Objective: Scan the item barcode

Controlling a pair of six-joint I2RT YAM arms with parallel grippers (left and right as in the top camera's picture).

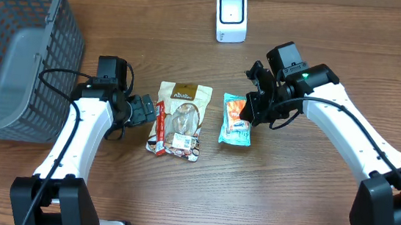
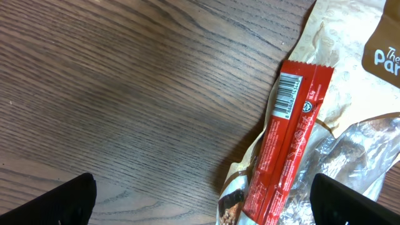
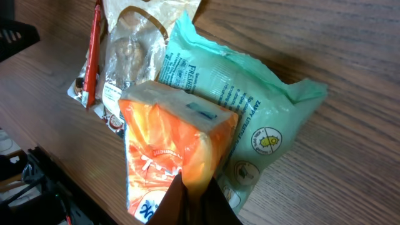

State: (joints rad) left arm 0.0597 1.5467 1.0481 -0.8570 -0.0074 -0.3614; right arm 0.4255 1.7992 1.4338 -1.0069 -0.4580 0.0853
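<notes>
A teal packet with an orange packet on top lies right of centre on the table. My right gripper (image 1: 253, 107) is at its right edge. In the right wrist view that gripper (image 3: 195, 195) is shut on the orange packet (image 3: 172, 144), pinching it between the dark fingers, while the teal one (image 3: 250, 100) spreads on the wood. A beige snack bag (image 1: 179, 119) with a red bar (image 1: 159, 123) along its left side lies in the middle. My left gripper (image 1: 140, 111) is just left of it and stands open (image 2: 206, 209), with the red bar (image 2: 289, 134) and its barcode between the fingertips.
A white barcode scanner (image 1: 231, 17) stands at the back of the table, beyond the packets. A grey mesh basket (image 1: 15, 43) fills the far left. The table is wood (image 1: 310, 204).
</notes>
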